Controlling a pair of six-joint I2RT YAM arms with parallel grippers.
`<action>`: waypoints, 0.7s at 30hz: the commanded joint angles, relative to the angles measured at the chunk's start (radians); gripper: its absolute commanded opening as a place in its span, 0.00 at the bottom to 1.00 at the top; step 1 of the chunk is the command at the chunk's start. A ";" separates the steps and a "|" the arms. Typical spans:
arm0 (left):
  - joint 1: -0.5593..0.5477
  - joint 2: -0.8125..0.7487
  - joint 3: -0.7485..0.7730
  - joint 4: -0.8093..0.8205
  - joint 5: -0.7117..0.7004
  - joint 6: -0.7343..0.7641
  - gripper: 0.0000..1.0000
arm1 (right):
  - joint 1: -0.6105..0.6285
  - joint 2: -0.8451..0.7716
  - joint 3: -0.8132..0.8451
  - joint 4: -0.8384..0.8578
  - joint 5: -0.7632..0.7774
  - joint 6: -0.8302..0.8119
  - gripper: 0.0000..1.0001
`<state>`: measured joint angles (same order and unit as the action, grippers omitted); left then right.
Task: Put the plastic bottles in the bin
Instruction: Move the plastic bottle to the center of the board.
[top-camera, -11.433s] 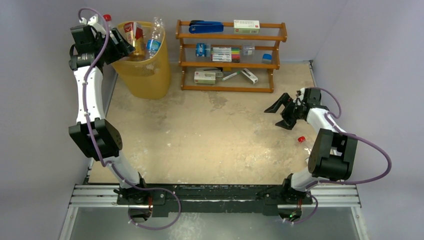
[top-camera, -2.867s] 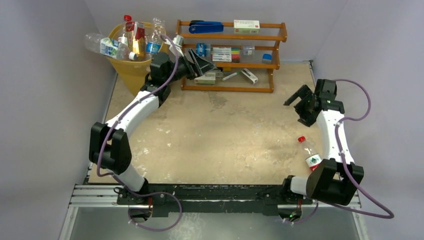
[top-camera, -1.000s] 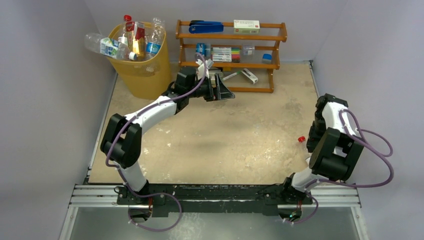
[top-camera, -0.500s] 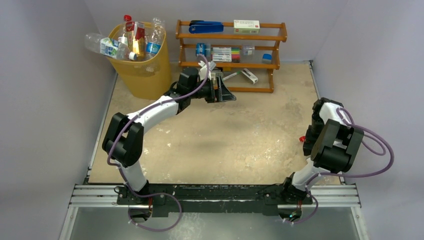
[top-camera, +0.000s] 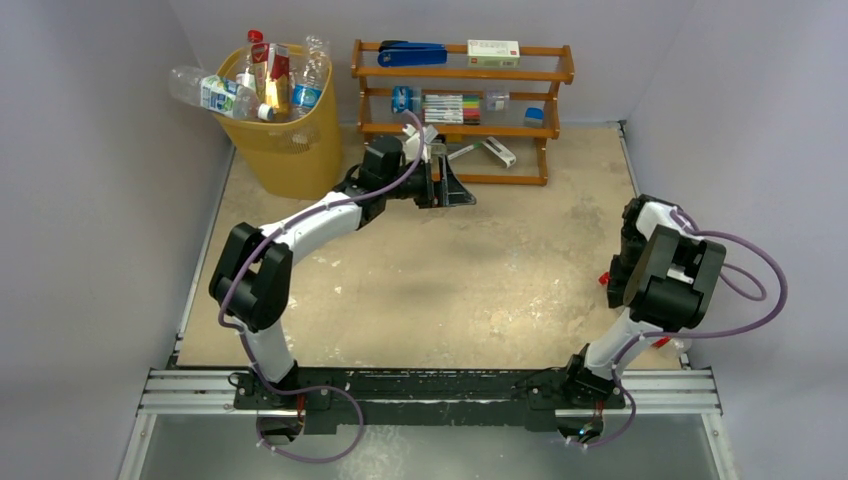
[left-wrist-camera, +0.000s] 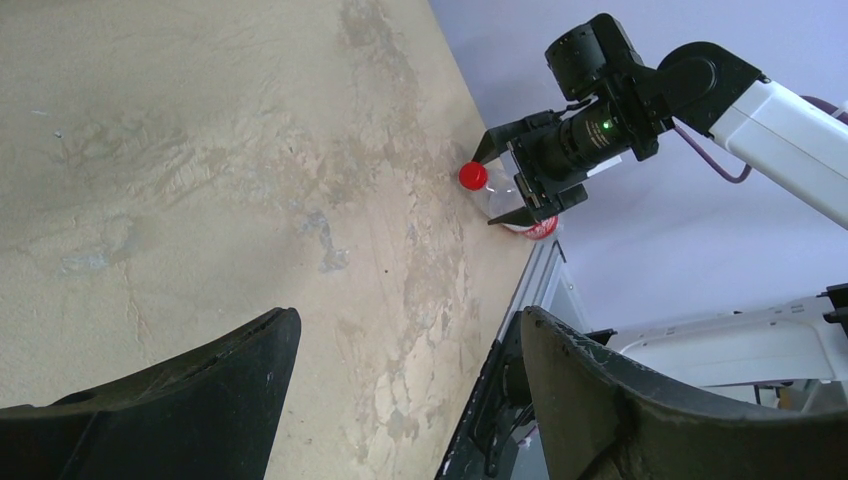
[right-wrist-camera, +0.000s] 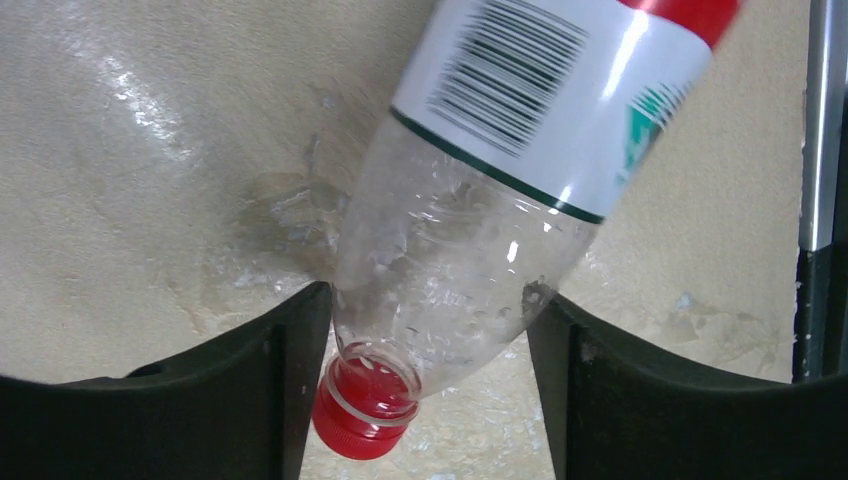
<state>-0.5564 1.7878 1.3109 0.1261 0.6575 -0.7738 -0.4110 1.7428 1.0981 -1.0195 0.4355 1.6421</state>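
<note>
While bottles (top-camera: 268, 80) fill the bin (top-camera: 300, 160) at the table's (top-camera: 450, 290) far left corner, left gripper (top-camera: 462, 190) gaping empty near the shelf rack (top-camera: 520, 180), left wrist view, red-capped bottle (left-wrist-camera: 503, 203) by the right edge, right wrist view, right gripper (right-wrist-camera: 430, 310) clamping its shoulder.

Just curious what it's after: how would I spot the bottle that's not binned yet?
At the table's right edge, between the right arm's jaws, a clear bottle lies flat. Its red cap and white barcode label mark it, and it is the only one on the table; the other bottles are piled in the yellow bin at the far left.
</note>
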 joint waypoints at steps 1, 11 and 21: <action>-0.009 -0.004 0.055 0.052 0.015 0.010 0.80 | -0.001 0.001 0.031 -0.014 0.073 -0.025 0.68; -0.019 -0.024 0.059 0.034 -0.004 0.012 0.80 | 0.074 0.017 0.062 0.005 0.062 -0.059 0.51; -0.018 -0.075 0.059 -0.041 -0.049 0.048 0.80 | 0.309 0.130 0.254 0.041 0.044 -0.195 0.45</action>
<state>-0.5709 1.7836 1.3312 0.0872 0.6308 -0.7620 -0.1722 1.8450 1.2705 -0.9817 0.4568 1.5314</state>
